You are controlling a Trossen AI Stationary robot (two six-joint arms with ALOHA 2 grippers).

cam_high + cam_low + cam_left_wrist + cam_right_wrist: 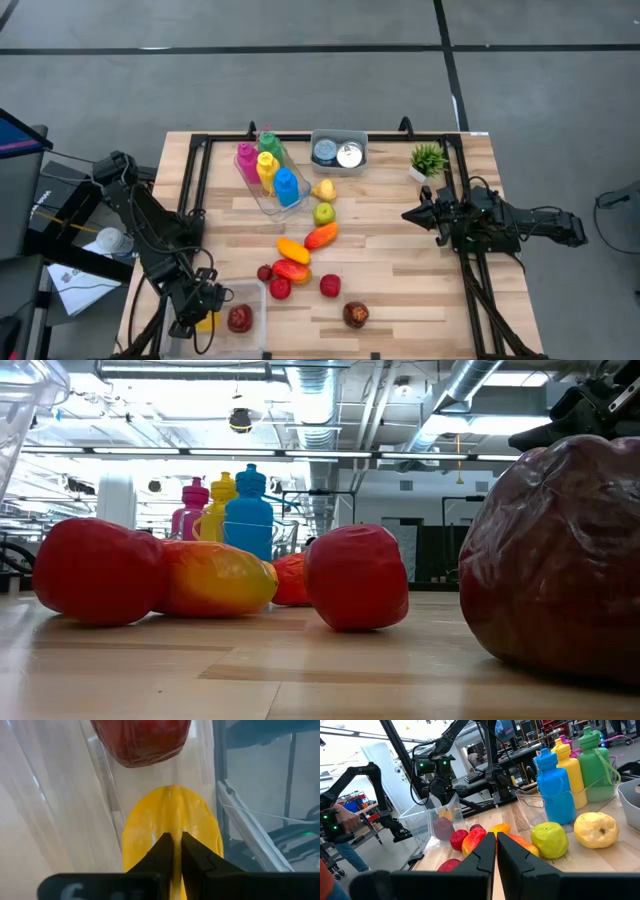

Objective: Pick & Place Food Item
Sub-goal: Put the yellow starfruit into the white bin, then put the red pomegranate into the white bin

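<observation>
A: Nearest the lens in the low view: dark red wrapped fruit [555, 560], bulking large at the right on the tabletop [300, 680]. Behind it, a red item [357, 576] and a red-and-yellow item [150, 575]; bottles [235, 510] further back.

B: Left hand [175, 845]?

A: Down inside the clear bin [243, 300] at the near left corner. Fingers pinched together on the thin ridge of a plump yellow food item [172, 820]. Dark red fruit [140, 740] already lying in the same bin, just beyond the yellow one.

B: Right hand [496, 842]?

A: Closed on nothing, parked at the right side of the tabletop, pointed toward the fruit cluster. Idle.

B: Step in hand?

A: Judged as placement: yellow item within the bin walls, not yet released. Cannot tell whether resting on the bin floor or held just above.

B: Next move?

A: Likely calls for opening the fingers, then lifting straight up, clear of the bin wall and the dark red fruit. After that, a further pick from the loose items mid-tabletop: green apple [323, 212], orange pepper [320, 235], red pieces [330, 286].

B: Risk?

A: Item may cling to a finger on release; bin light enough to shift if nudged.
</observation>
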